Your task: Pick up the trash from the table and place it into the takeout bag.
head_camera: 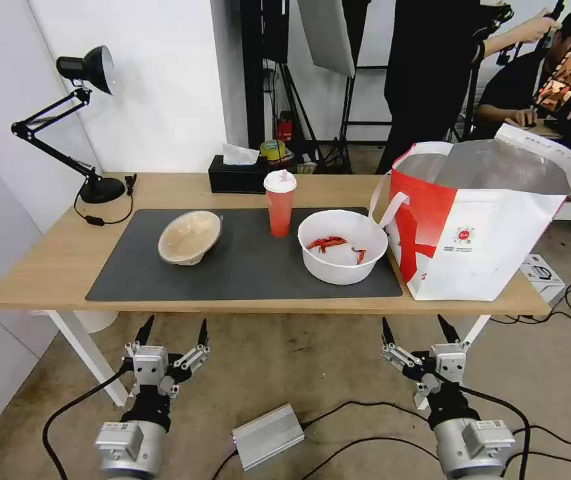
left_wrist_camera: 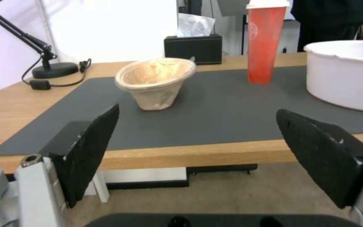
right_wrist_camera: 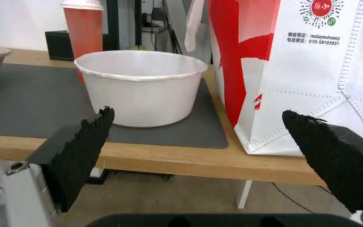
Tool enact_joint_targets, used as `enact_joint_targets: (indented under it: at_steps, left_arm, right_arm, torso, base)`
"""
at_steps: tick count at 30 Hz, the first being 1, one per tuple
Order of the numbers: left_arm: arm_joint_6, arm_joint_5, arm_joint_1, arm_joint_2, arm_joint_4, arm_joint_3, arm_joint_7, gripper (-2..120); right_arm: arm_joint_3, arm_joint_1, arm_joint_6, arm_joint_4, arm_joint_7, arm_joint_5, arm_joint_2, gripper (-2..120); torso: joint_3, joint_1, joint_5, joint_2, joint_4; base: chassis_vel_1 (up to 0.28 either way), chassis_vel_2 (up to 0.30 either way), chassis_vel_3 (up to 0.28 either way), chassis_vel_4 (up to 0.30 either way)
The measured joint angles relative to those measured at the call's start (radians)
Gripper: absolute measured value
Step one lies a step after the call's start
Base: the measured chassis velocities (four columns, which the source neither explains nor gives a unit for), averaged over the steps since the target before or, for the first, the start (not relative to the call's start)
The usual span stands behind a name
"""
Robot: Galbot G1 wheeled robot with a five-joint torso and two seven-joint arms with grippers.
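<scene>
Splayed right gripper, takeout bag point(head_camera: 472, 247) cropped.

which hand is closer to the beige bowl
Left. The left hand hangs open below the table's front edge, almost straight in front of the beige bowl. The right hand, also open, sits further along, in front of the white bowl and the bag.

You're in a studio or lab set up for filming, not anyone's home. Top middle of the head view there's a softbox point(head_camera: 325, 33) on black light stands point(head_camera: 349, 120). The floor is bare concrete with loose cables point(head_camera: 565, 300) snaking along the right edge. At upper left, a desk lamp point(head_camera: 79, 120) stands on a plain wood table point(head_camera: 45, 260) against blank white walls.
</scene>
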Motion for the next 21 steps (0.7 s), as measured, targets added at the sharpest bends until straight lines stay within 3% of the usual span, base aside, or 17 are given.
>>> enact_joint_targets:
  at_steps: [16,18,21]
  left_arm:
    - [0.0,0.0,0.003,-0.001,-0.005,-0.002,-0.002,100]
    - [0.0,0.0,0.01,-0.006,-0.024,-0.008,-0.009,100]
    - [-0.001,-0.005,0.056,-0.035,-0.142,-0.048,-0.057,100]
  right_arm:
    - [0.0,0.0,-0.002,0.004,0.001,-0.002,0.002,100]
    - [0.0,-0.003,-0.016,0.024,0.006,-0.008,0.007,100]
    - [-0.005,-0.015,-0.099,0.149,0.045,-0.049,0.043,100]
  torso:
    - [0.0,0.0,0.0,0.0,0.0]
    - [0.0,0.0,-0.0001,0.0,-0.0001]
    - [0.0,0.0,0.0,0.0,0.0001]
  base:
    - [0.0,0.0,0.0,0.0]
    - [0.0,0.0,0.0,0.0]
    - [0.0,0.0,0.0,0.0]
